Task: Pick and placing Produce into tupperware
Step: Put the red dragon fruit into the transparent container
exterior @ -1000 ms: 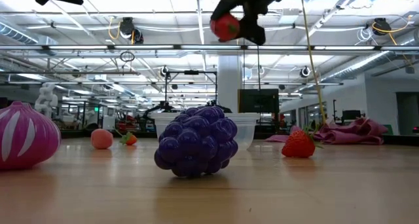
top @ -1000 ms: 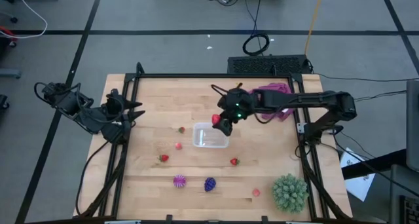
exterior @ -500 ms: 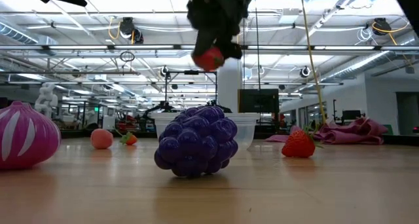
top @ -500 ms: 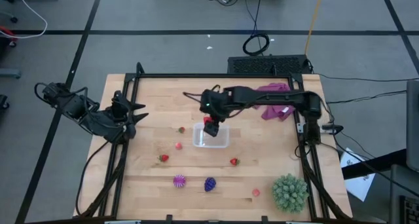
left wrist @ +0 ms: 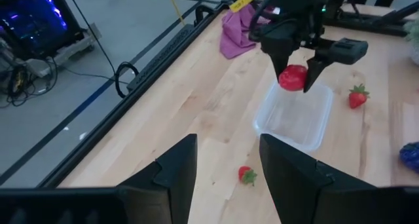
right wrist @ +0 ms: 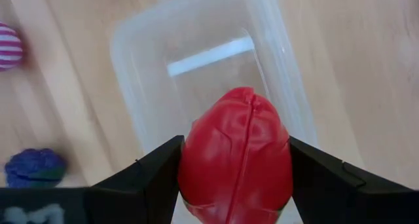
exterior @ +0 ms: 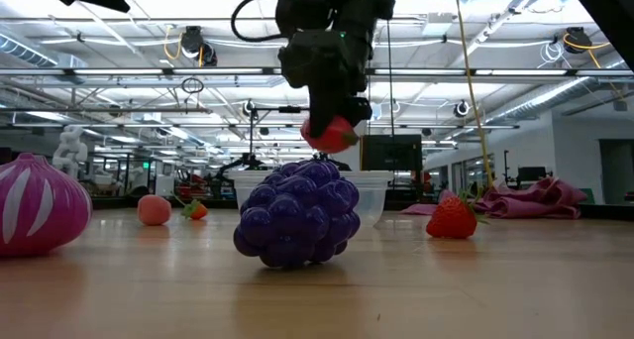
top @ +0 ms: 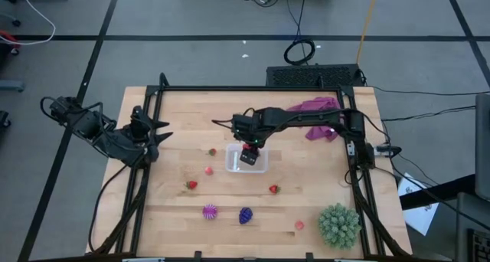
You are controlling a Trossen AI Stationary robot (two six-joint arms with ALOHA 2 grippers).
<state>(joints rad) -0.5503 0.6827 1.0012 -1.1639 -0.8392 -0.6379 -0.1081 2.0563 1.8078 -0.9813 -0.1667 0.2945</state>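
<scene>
We see the right pincer (top: 246, 151) has come down over the tupperware (top: 246, 161), clamping a red fruit (right wrist: 236, 152). Its wrist view shows the fruit directly above the box's open interior.

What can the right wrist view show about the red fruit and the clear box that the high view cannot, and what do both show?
Only the right wrist view: the red fruit sits clamped between the right gripper fingers, and the tupperware below it looks empty.

Only the high view: the left gripper waits at the table's left edge, and a green spiky ball sits at the front right corner.

Both: the fruit is above the tupperware.
</scene>
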